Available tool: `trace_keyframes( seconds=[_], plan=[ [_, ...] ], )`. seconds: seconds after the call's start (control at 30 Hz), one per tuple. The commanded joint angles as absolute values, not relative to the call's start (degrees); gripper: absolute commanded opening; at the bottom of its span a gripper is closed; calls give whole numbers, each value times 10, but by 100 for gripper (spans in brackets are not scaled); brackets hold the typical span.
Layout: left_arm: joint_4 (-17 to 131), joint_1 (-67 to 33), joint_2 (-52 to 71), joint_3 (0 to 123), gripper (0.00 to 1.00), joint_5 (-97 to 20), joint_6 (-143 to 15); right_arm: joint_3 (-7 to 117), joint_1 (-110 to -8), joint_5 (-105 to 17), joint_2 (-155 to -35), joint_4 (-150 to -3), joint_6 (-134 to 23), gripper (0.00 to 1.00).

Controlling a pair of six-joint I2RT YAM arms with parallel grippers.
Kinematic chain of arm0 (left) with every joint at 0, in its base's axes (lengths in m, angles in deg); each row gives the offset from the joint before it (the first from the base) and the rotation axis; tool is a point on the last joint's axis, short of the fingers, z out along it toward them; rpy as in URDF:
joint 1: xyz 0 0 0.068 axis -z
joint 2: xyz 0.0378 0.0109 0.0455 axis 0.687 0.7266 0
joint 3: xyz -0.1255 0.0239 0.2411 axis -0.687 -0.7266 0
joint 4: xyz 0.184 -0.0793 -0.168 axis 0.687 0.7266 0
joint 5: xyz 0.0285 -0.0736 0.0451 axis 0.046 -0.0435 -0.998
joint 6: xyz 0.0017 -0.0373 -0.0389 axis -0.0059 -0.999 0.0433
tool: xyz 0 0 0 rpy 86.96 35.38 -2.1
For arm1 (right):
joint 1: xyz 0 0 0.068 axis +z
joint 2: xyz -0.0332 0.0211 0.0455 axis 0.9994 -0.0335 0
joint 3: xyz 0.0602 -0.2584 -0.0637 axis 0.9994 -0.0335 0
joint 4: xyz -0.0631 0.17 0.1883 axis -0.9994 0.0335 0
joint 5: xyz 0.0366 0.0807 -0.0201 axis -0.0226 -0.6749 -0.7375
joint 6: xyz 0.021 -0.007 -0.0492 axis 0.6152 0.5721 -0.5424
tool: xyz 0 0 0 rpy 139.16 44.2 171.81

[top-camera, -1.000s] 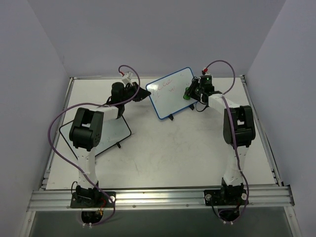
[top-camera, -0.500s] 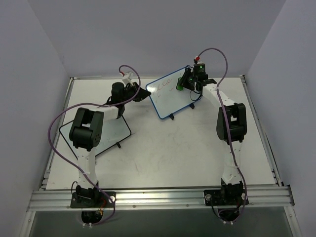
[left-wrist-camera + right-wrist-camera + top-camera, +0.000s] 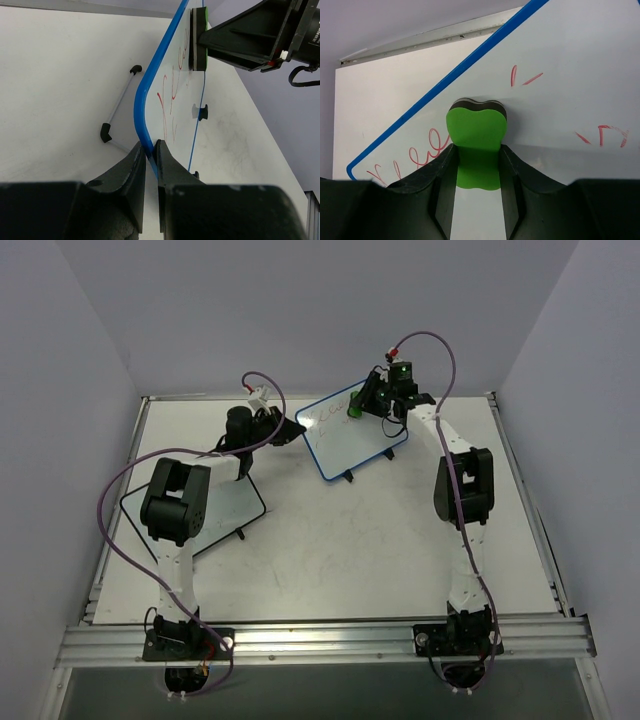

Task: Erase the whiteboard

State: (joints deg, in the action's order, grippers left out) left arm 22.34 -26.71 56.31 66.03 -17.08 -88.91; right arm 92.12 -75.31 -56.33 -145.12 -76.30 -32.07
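Several illegible red scribbles (image 3: pixel 427 150) on whiteboard (image 3: pixel 350 435)

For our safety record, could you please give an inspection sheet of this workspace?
Surface: white table, faint smudges.
Job's things: whiteboard standing on its feet, red writing on it; green eraser pressed against it.
Clutter: black-framed board at left, under the left arm.
Grippers: left gripper shut on whiteboard's edge; right gripper shut on eraser.
Cables: purple cables looping over both arms.
Surroundings: plain walls; nothing else seen.
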Motion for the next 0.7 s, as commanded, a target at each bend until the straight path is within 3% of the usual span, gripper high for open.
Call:
trace_keyframes(
  seconds=[0.0,0.47,0.67],
  plan=[
    [259,-255,554,669,2,-168,-844,917,-763,-570,-1457,-755,-306,0],
    [254,-248,560,662,2,-171,-845,640,-832,-593,-1355,-881,-265,0],
    [256,-248,557,662,2,-173,-844,662,-836,-598,-1365,-868,-277,0]
  ],
)
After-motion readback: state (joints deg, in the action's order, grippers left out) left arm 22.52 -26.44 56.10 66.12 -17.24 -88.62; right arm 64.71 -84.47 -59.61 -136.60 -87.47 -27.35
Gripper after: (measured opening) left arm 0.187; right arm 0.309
